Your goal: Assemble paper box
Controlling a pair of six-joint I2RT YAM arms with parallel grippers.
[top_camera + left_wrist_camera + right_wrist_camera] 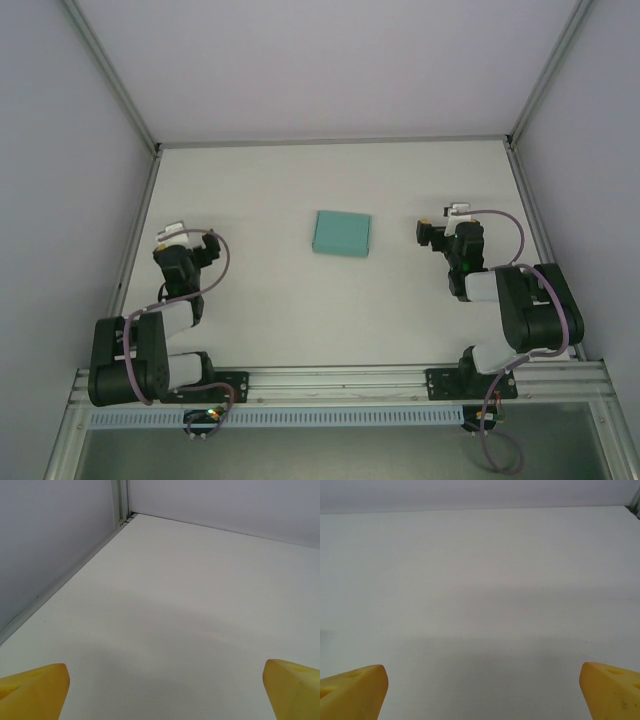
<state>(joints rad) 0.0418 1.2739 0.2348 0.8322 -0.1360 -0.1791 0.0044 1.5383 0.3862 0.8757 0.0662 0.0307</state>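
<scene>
One paper box [341, 233] sits on the bench [250, 320], apparently already assembled; left and right jaws spread wide, empty, well apart from it.

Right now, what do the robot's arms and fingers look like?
The left arm and right arm are chunky black joints with white tube parts. A thin purplish cable loops along each. The fingertips of the left gripper and right gripper are yellow wedges with tiny dimples.
</scene>
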